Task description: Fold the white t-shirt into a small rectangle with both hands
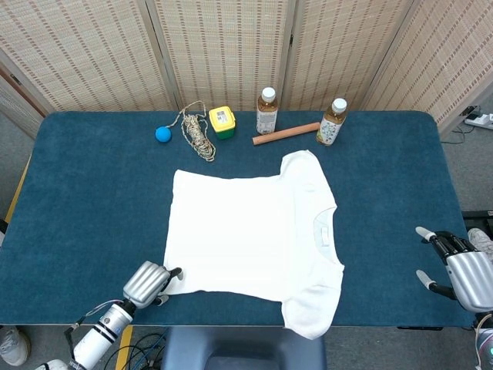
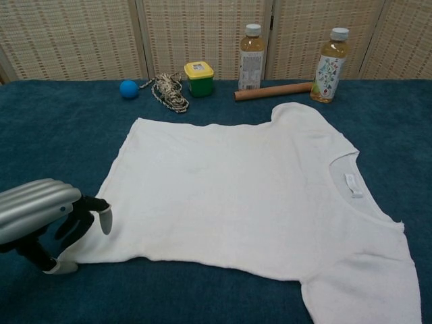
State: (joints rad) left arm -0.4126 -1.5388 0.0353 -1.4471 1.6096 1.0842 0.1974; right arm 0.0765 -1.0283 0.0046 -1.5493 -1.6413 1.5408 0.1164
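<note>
Head view: white t-shirt (image 1: pixel 250 239) spread flat on the blue bench (image 1: pixel 85 193), one hand at each near edge.
Its collar points toward the robot's right, hem toward its left, and one sleeve hangs over the near edge. The left hand (image 1: pixel 148 282) sits at the near hem corner, fingers (image 1: pixel 171 273) reaching onto the cloth; the right hand (image 1: pixel 461 271) rests well apart from the shirt at the bench's right edge, fingers spread and holding nothing. Along the far side stand two bottles (image 1: pixel 266 110), a wooden roller (image 1: pixel 286 133), a yellow-lidded tub (image 1: pixel 223 122), a rope bundle (image 1: pixel 197 131) and a blue ball (image 1: pixel 162 133).
Chest view: the left hand (image 2: pixel 47 216) is at the shirt's near-left corner, one fingertip above the cloth and the thumb at bench level beside the edge; whether the corner is actually pinched cannot be told.
</note>
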